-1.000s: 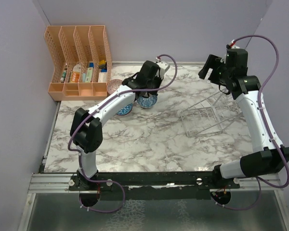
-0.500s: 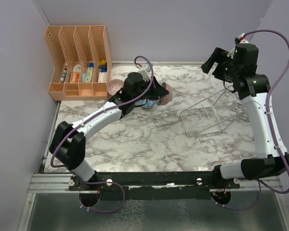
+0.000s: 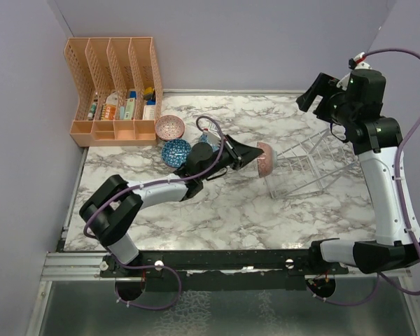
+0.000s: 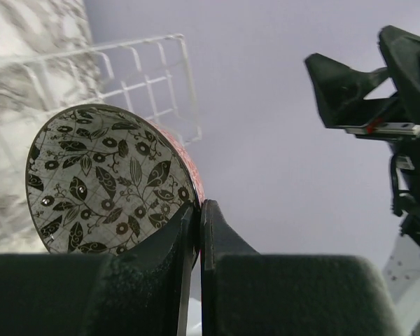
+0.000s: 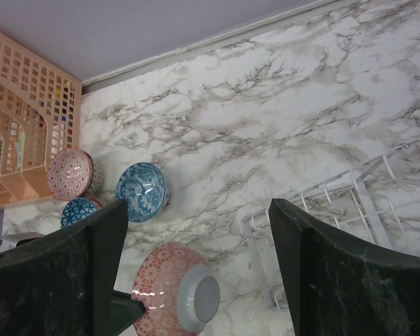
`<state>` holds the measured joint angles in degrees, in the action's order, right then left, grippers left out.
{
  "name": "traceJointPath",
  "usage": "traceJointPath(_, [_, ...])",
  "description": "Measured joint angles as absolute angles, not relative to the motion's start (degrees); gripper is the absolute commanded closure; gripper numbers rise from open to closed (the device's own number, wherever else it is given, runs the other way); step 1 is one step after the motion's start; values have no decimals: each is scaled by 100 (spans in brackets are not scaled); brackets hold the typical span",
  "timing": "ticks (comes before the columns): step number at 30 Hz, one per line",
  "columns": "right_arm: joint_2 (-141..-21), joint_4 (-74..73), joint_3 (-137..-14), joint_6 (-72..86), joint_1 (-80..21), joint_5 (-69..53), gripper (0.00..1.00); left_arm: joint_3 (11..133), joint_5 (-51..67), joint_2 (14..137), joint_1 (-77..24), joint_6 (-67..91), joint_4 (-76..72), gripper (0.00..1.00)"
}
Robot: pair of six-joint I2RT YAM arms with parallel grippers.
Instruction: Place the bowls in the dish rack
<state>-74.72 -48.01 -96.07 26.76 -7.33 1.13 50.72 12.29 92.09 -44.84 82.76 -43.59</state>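
Grips one bowl (image 4: 105, 178) by the rim with the left hand (image 4: 198, 210), fingers pinched shut on either side of the wall. Carries it on edge, with the black-and-white leaf pattern turned back toward the wrist and the pink-red outside facing the dish rack (image 3: 304, 168). Probably holds it that way so it can slip down between the upright dividers without being turned again. Hangs it above the desk (image 3: 217, 210), just beside the rack's left end and not yet inside.

Holds the right hand (image 3: 316, 98) high over the far side of the rack, fingers spread wide with nothing between them. Seems parked there to stay clear of the incoming bowl.

Shows no bowl in any slot of the rack. Leaves three more on the desk near the orange organizer (image 3: 115, 87): a pink-red bowl (image 5: 70, 173) and two blue bowls. Stores only small bottles and boxes in the organizer.
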Motion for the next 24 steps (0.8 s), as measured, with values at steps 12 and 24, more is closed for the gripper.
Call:
traceJointPath(12, [-7273,-4803,-9367,2668,-703,54,18,4884,-414,10412,-5411,9736,-6757,100])
traceJointPath(24, [-7273,-4801,-9369,2657,-701,14,18,4967,-1594,11310,-5714,10495,-7599,100])
